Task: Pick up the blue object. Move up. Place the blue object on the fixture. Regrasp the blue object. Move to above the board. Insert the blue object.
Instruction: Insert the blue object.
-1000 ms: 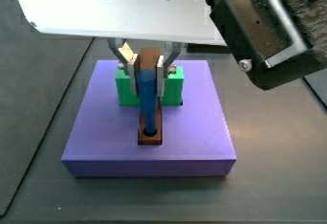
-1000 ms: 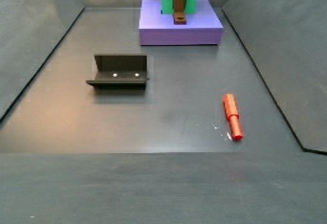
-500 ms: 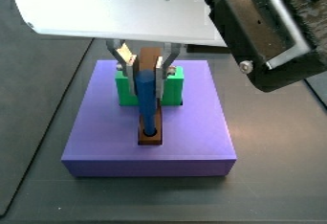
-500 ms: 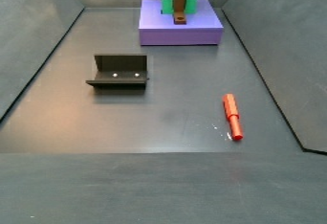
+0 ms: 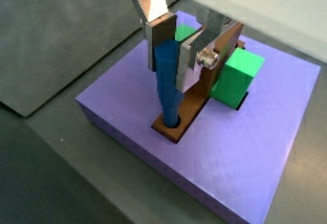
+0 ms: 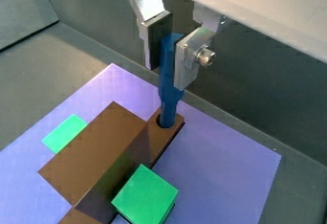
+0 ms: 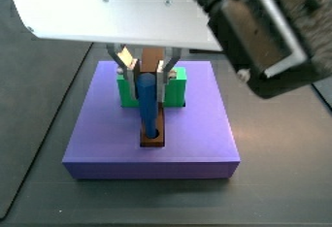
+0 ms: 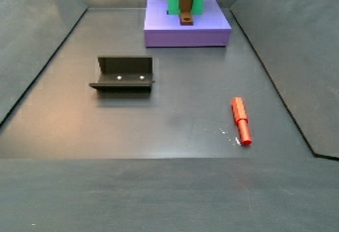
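Note:
The blue object [image 5: 166, 86] is a slim peg standing upright, and my gripper [image 5: 175, 59] is shut on its upper part. Its lower tip sits in the round hole at the end of the brown strip [image 5: 207, 82] on the board [image 5: 255, 161]. Both wrist views show the silver fingers [image 6: 155, 46] pressed on either side of the blue object [image 6: 169, 82]. In a side view my gripper [image 7: 147, 76] hangs over the board [image 7: 155, 148] with the blue object [image 7: 149, 105] in front of the green block [image 7: 126, 90]. The fixture [image 8: 123, 74] stands empty on the floor.
A red peg [image 8: 241, 120] lies on the dark floor to the right, well away from the board [image 8: 185, 33]. Sloping dark walls enclose the floor. The arm's large housing [image 7: 247, 27] fills the upper part of a side view.
The gripper has sunk slightly with the blue object, whose tip stays in the strip's hole. The arm's housing has shifted a little in a side view.

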